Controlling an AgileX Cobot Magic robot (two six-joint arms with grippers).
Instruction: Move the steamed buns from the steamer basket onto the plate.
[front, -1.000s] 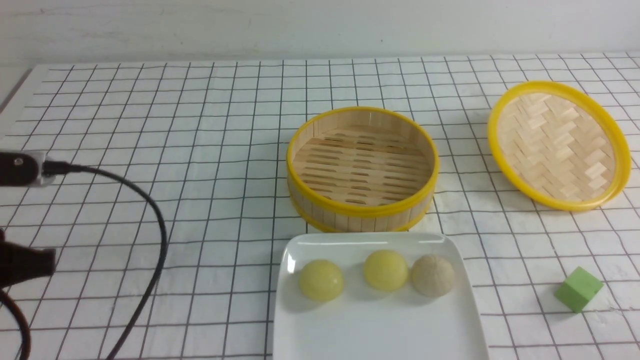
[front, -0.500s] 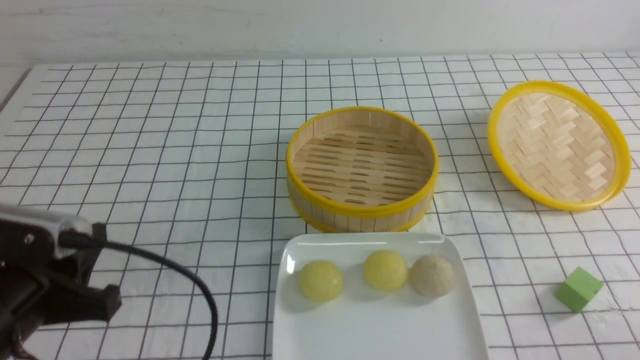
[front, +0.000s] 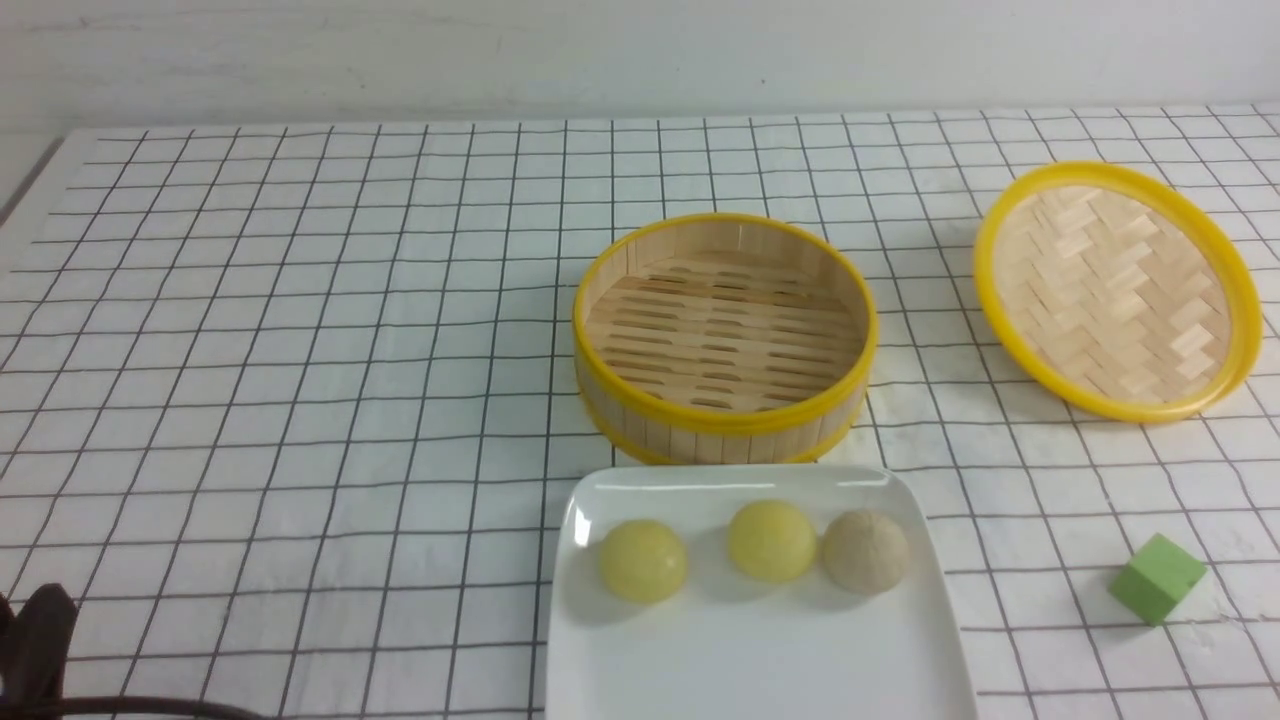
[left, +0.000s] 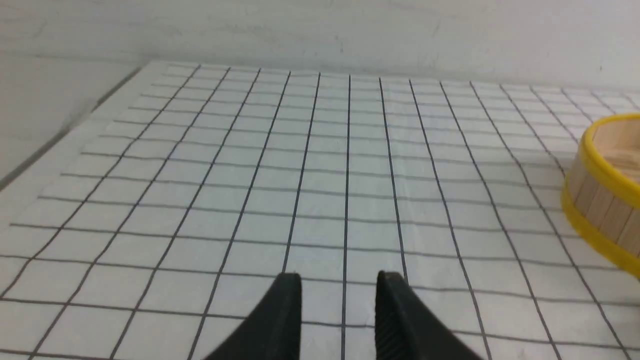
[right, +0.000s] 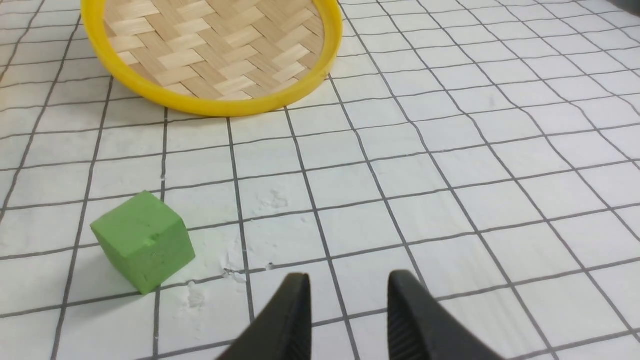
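Covering table (front: 300, 300): gridded white cloth

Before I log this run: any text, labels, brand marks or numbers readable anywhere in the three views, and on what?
None: no readable text in any view.
Plate, steamer basket, woven lid: no print or labels.
Three steamed buns and green cube: unmarked.
Tablecloth: only a black grid, no numbers.
Gripper fingers in both wrist views: plain black, no marking.
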